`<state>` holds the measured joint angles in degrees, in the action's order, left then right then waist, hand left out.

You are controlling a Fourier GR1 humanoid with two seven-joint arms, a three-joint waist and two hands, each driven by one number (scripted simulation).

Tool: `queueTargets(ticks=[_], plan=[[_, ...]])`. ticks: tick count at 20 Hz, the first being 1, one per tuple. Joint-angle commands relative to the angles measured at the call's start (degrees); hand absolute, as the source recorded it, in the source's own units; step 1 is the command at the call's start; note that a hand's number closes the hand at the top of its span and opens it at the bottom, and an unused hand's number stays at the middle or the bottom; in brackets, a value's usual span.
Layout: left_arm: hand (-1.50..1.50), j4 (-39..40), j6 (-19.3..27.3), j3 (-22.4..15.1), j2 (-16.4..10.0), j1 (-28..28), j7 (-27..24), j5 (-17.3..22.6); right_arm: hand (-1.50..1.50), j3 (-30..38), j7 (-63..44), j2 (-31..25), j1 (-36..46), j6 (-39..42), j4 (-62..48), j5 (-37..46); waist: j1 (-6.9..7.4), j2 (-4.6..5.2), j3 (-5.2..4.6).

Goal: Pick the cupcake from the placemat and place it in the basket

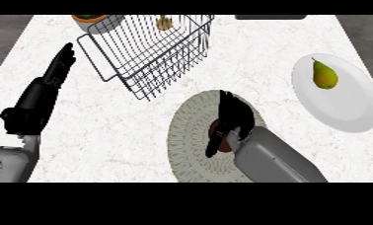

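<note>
The chief risk was judged to lie in the grasp itself. The cupcake (pixel 218 129) was seen only as a brown sliver beneath the right hand (pixel 235 116), so how much of it was enclosed could not be told. If only its edge was caught, it could be tipped over or let slip once it was raised.

A second risk was judged to lie in the carry. The basket (pixel 146 56) was set in the upper left of the frame, apart from the placemat (pixel 188 120), with a wire wall turned toward the hand. If the cupcake were carried too low, it could be knocked against the rim rather than taken over it. The basket also appeared to be tilted on the desk (pixel 109 135), so it might be shoved by such a bump. The plate (pixel 342 113) with the pear (pixel 325 75), at the right of the frame, lay off the likely path, and little trouble was expected from it.

The right forearm was seen entering from the lower edge, slanted up and leftward over the placemat at lower centre. The fingers (pixel 229 101) were extended past the cupcake's upper side with the thumb at its lower left, so that the cupcake was between them but not yet held. The cupcake was placed near the middle of the placemat. Whether it was lifted clear could not be told.

The left hand (pixel 51 78) was shown at the left edge, open, fingers up, at rest near the basket's left side without touching it.
</note>
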<state>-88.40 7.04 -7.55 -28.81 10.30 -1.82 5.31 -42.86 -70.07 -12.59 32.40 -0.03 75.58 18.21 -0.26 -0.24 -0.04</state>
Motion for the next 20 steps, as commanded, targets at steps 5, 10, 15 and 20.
queueTargets(ticks=[5,10,15,20], plan=[[0.0,-0.24,-0.93,0.78,0.89,1.23,0.57,-0.82,-1.5,4.12,-9.8,0.5,-2.44,1.56,-0.59,2.13,-0.05,0.1,0.01],[0.0,0.16,-2.65,2.71,-0.2,-0.82,-0.79,-0.62,-1.5,1.6,-11.75,3.5,-7.0,0.29,2.2,6.97,0.03,-0.02,0.0],[0.0,0.95,-2.86,3.35,0.76,2.17,1.01,-1.58,1.5,5.25,-7.85,5.13,-9.3,-0.14,0.48,8.19,0.02,0.11,0.03],[0.0,0.84,-3.05,2.6,2.76,3.38,2.18,-3.02,1.5,6.01,-0.01,6.5,-10.03,-1.36,-6.81,13.68,0.29,0.28,0.05]])
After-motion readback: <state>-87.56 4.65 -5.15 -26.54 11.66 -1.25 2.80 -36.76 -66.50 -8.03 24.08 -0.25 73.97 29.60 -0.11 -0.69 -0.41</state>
